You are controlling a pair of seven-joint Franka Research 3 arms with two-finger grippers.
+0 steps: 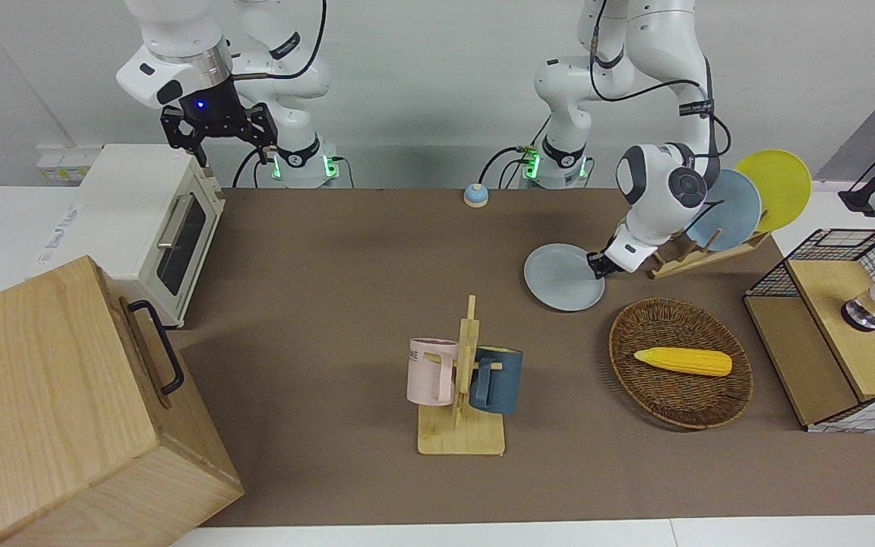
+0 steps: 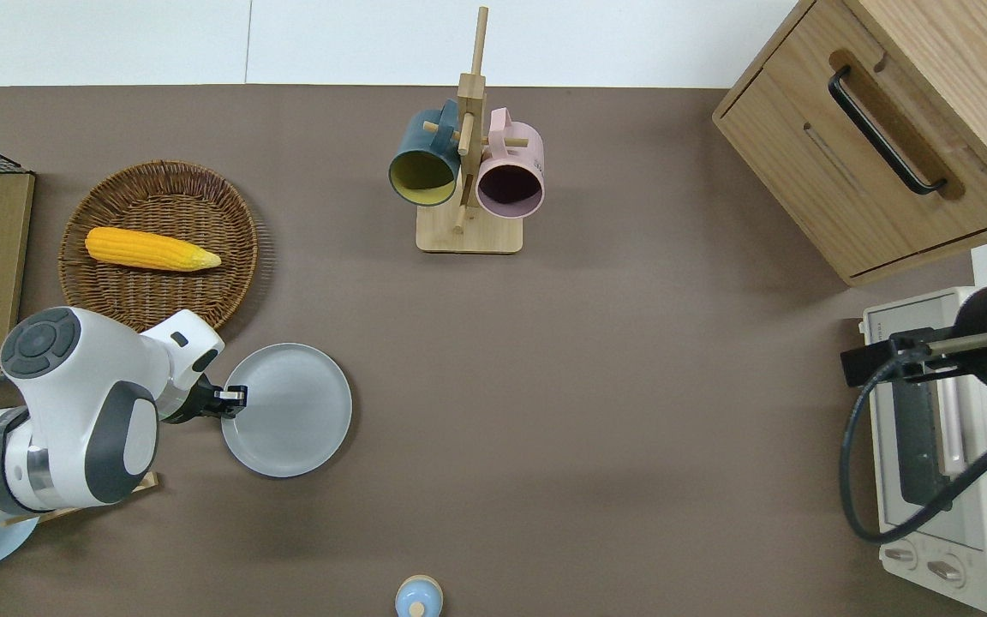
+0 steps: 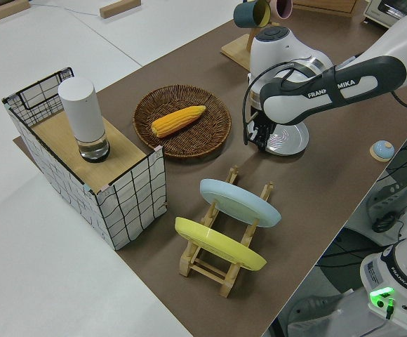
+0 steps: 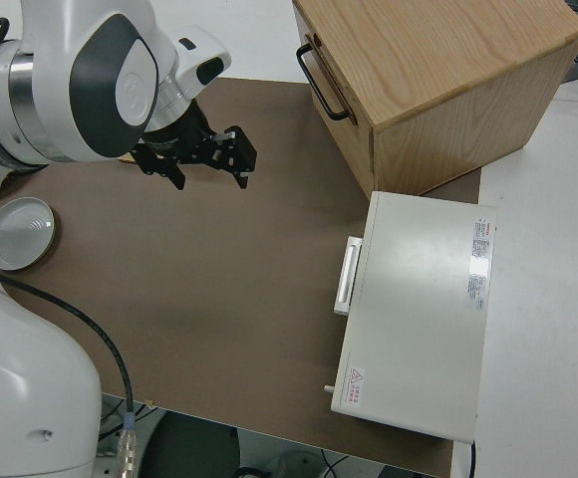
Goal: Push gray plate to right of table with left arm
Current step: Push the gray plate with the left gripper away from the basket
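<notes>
The left gripper [image 2: 236, 399], fingers closed w/ nothing between, is touching the rim of the gray plate [image 2: 292, 416] just beside it, and is maybe riding over the low rim, so the plate is stopping.

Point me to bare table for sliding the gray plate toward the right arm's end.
The widest free patch of the table runs from the gray plate to the toaster oven, bordered by the mug rack and the small bell. Crowded: the left arm's end, where the left end effector is at the plate's rim, beside the wicker basket and dish rack.
</notes>
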